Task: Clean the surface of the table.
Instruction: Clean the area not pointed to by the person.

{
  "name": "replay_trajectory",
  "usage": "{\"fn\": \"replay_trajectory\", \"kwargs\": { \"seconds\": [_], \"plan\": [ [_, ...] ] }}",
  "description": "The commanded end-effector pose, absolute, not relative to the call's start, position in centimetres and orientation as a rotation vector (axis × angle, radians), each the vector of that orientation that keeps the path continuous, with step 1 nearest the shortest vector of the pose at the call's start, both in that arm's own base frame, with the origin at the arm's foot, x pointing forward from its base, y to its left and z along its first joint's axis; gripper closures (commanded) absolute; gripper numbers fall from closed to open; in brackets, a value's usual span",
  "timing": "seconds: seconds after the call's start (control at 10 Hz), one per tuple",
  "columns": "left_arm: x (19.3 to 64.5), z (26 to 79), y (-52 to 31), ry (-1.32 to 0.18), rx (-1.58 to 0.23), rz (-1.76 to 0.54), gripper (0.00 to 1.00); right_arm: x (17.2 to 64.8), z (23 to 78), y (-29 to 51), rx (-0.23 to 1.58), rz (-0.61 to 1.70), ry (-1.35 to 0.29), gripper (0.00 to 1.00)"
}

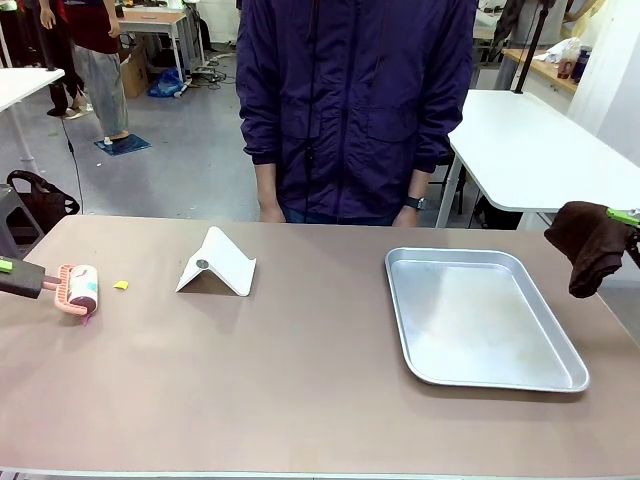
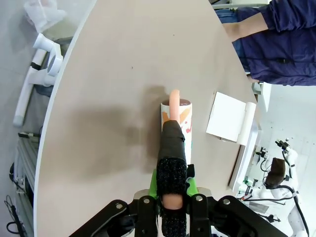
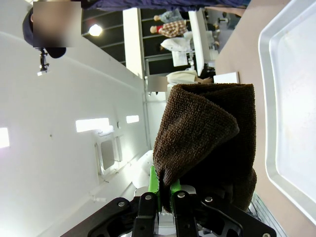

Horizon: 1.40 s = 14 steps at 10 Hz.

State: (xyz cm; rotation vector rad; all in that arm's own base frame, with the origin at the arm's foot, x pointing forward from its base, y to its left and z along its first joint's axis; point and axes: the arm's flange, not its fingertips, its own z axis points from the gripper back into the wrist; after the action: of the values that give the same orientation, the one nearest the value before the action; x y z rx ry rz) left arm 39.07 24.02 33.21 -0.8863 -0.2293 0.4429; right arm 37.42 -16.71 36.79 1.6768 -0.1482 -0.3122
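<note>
The brownish-beige table (image 1: 300,390) spreads between me and a person in a dark purple jacket (image 1: 355,100) at its far side. At its left edge my left gripper (image 1: 28,279) is shut on the black-wrapped handle of a pink lint roller (image 1: 78,290), whose roll rests on or just above the top. In the left wrist view the gripper (image 2: 173,190) clamps that handle and the roller (image 2: 177,121) points along the table (image 2: 108,74). A tiny yellow scrap (image 1: 121,285) lies beside the roller. At the right edge my right gripper (image 1: 625,220) is shut on a dark brown cloth (image 1: 590,245) hanging in the air. The right wrist view shows that gripper (image 3: 165,190) and the cloth (image 3: 207,143).
A white folded stand (image 1: 215,265) sits left of centre, also seen as the white stand (image 2: 229,118). A silver metal tray (image 1: 480,315) lies empty at the right, below the cloth, its rim (image 3: 269,98) close by. The person's hands hang near the far edge.
</note>
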Motion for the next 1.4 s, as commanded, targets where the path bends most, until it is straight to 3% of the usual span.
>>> {"fn": "replay_trajectory", "kwargs": {
  "seconds": [0.0, 1.3],
  "plan": [
    [39.3, 31.9, 22.8, -0.262, -0.833, 0.448, 0.78, 37.1, 37.4, -16.4, 1.678, -0.303, -0.156, 0.91],
    [43.8, 28.7, 16.5, -0.107, -0.793, 0.353, 0.78, 37.1, 37.4, -16.4, 1.678, -0.303, -0.156, 0.91]
  ]
}}
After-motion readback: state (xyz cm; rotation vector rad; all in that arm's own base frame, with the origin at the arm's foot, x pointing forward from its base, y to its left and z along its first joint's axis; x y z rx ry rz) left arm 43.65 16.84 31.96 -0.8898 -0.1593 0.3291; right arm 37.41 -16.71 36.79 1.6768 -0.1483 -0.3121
